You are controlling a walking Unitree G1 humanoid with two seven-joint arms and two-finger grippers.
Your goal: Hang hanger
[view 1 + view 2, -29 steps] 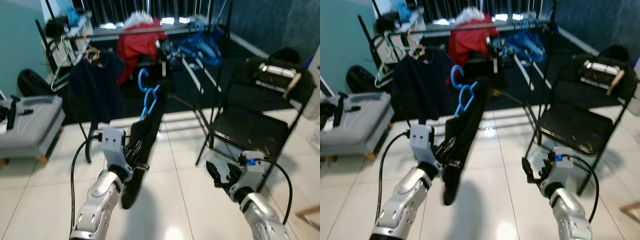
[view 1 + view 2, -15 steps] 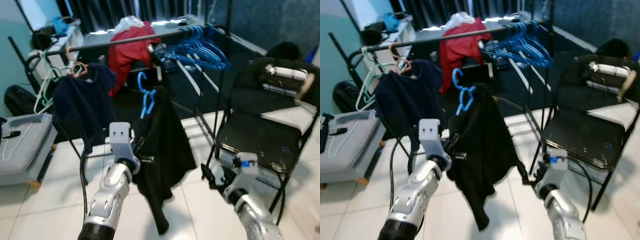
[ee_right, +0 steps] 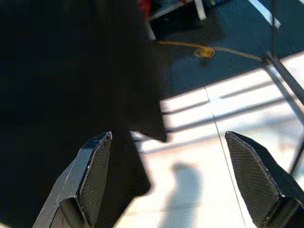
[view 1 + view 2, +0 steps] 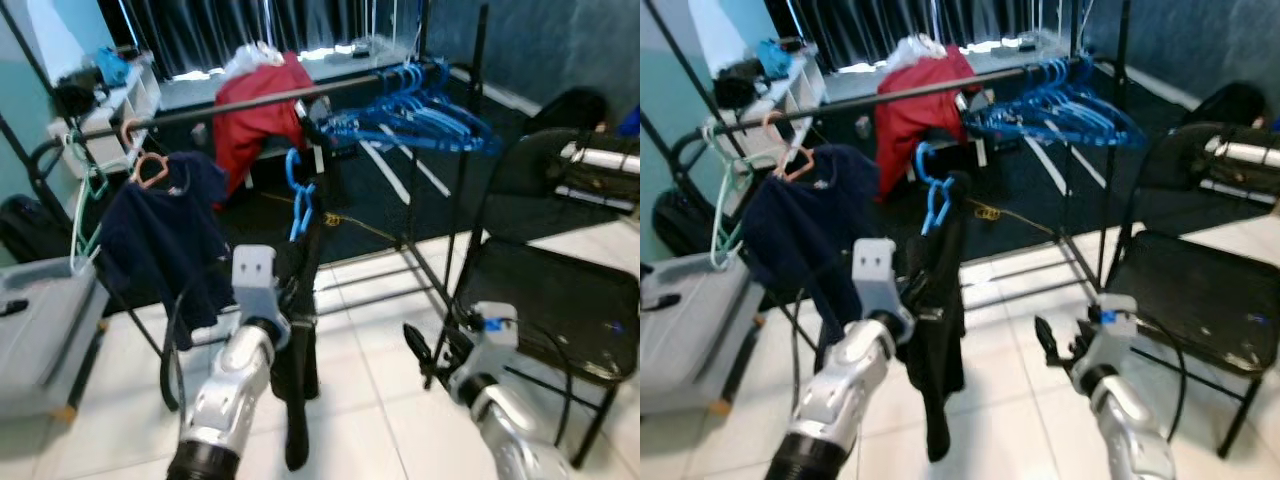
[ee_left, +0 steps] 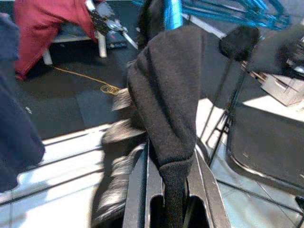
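Observation:
A blue hanger (image 4: 298,192) carries a black garment (image 4: 296,372) that hangs down narrow toward the floor tiles. My left gripper (image 4: 292,298) is shut on the garment-covered shoulder of this hanger, as its wrist view shows with the black cloth (image 5: 167,95) pinched between the fingers (image 5: 137,189). The hanger's hook stands just below and in front of the dark clothes rail (image 4: 250,106), apart from it. My right gripper (image 4: 422,352) is held low to the right, open, with nothing between its fingers (image 3: 95,173).
Behind the rail lies a red garment, and on the rail hang a bunch of blue hangers (image 4: 425,112) and a navy shirt (image 4: 165,232) on a pink hanger. A black folding chair (image 4: 565,300) stands at the right. A grey padded seat stands at the left.
The camera has moved closer to the rack. The black garment, flared wide half a second ago, now hangs narrow. My left gripper keeps its hold; the right stays open.

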